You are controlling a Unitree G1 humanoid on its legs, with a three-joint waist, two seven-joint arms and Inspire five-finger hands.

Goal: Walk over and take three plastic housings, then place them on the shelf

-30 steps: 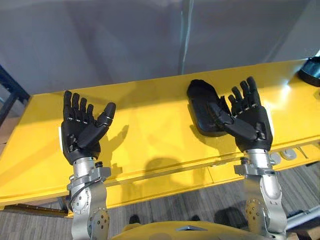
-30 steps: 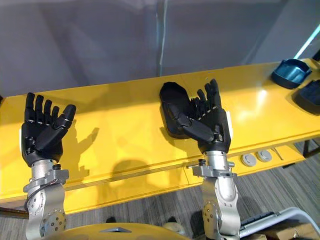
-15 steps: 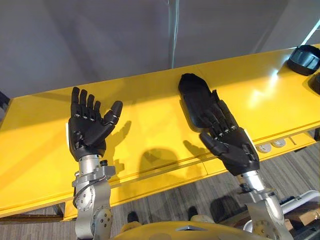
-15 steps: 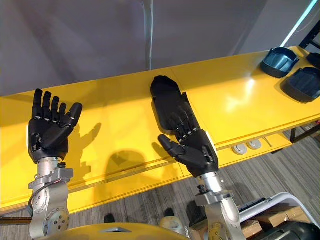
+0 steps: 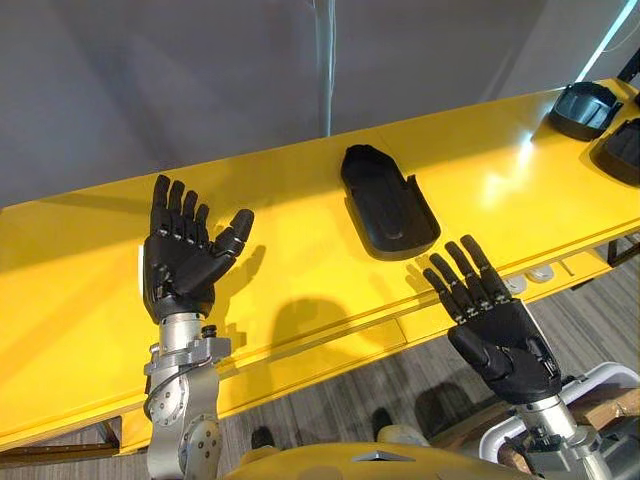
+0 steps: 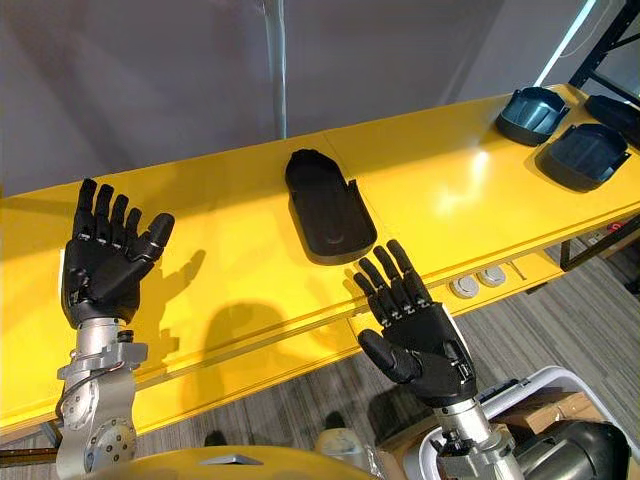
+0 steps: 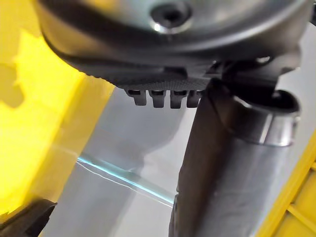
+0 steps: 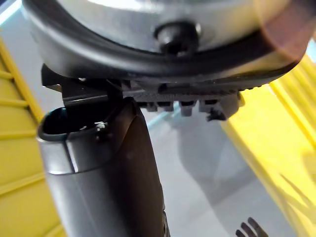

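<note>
Hovering nearest: right hand point(image 5: 505, 345), palm up, fingers straight and spread wide, holding nothing, over the grey floor point(image 5: 330, 410) just off the front edge of the yellow table point(image 5: 300, 262).
Front edge: round silver fittings point(image 6: 465, 288) set in the table's front strip, just beside the right hand's fingertips.
Left hand point(image 5: 178, 268): raised above the near left part of the table, palm showing, fingers straight and splayed, thumb standing out, holding nothing.
Black plastic housing point(image 5: 385, 203): lying flat on the middle of the table, just beyond the right hand's fingertips and apart from them; well apart from the left hand, on its right side.
Housing attitude: long shell, hollow side up, narrower end toward the wall; its raised rim encloses a shallow dark recess.
Far right end: bluish housing point(image 6: 532, 113) and second dark housing point(image 6: 583, 155), hollow sides up, near each other, well apart from both hands.
Backdrop: grey wall point(image 5: 200, 80) behind the table.
</note>
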